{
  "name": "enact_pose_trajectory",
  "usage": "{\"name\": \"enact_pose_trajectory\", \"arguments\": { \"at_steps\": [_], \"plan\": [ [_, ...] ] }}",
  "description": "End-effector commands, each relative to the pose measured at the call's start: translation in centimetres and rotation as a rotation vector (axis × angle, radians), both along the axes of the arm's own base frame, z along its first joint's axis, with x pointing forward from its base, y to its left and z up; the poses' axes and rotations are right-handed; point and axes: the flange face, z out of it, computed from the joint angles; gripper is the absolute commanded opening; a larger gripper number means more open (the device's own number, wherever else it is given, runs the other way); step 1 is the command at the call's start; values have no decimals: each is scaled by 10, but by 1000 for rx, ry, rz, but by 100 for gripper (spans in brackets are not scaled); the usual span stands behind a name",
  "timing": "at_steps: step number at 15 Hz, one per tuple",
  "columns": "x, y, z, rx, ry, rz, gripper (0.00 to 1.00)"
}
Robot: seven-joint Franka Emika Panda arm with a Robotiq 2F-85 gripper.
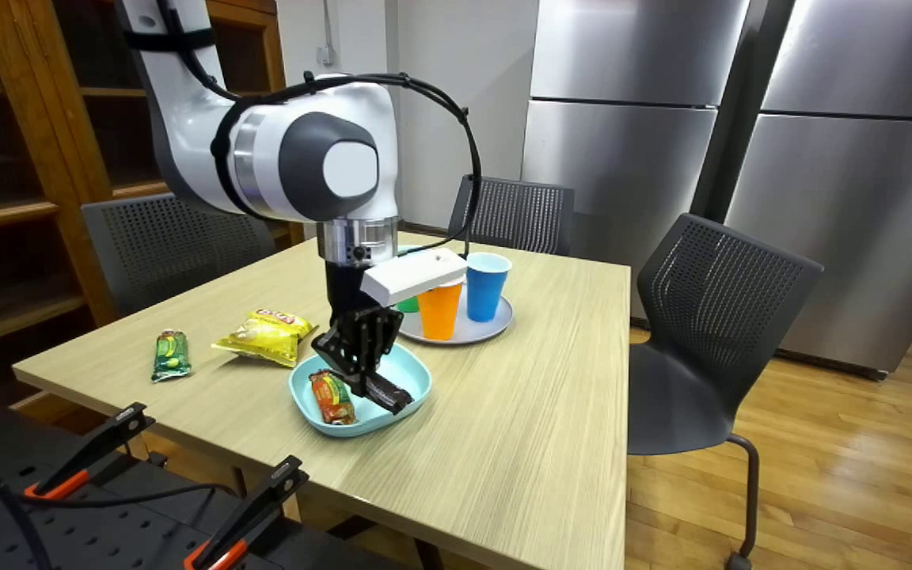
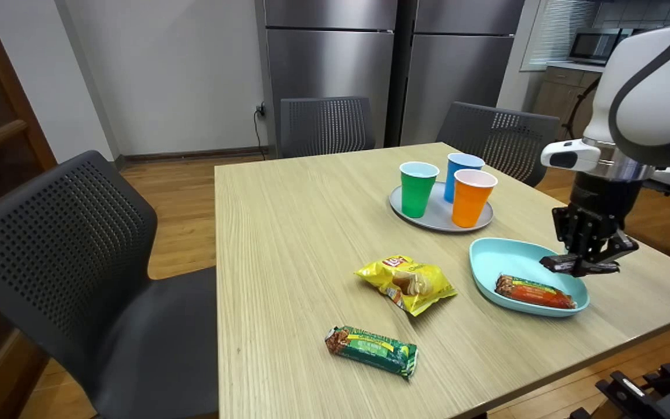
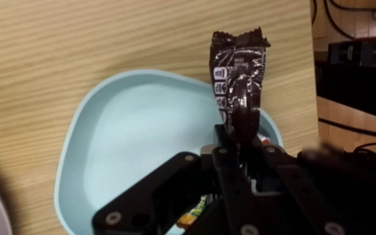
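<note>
A dark brown wrapped bar [image 3: 240, 88] is pinched between the fingers of my gripper [image 3: 239, 143], one crimped end sticking out past them. In both exterior views the gripper [image 1: 361, 378] points down with the bar [image 1: 387, 393] held roughly level above a light blue dish [image 1: 408, 368]. Seen in an exterior view, the gripper [image 2: 584, 265] is over the dish's side, the bar [image 2: 559, 263] higher than its rim. A red and green wrapped bar [image 2: 535, 292] lies inside the dish [image 2: 501, 256]; in the wrist view my fingers mostly hide it.
Beside the dish lie a yellow chip bag [image 2: 409, 285] and a green wrapped bar [image 2: 371, 351]. Behind stands a grey plate [image 2: 396, 201] with a green cup [image 2: 417, 189], an orange cup [image 2: 471, 198] and a blue cup [image 1: 488, 286]. Chairs surround the table; black clamps [image 1: 254, 507] sit near its edge.
</note>
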Motion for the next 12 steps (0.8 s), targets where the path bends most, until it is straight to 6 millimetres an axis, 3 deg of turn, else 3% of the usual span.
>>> {"name": "enact_pose_trajectory", "arguments": {
  "at_steps": [1, 6, 12],
  "plan": [
    [11, 23, 10, 48, -48, -23, 4],
    [32, 41, 14, 83, -116, -68, 4],
    [46, 29, 14, 98, -129, -132, 4]
  ]
}}
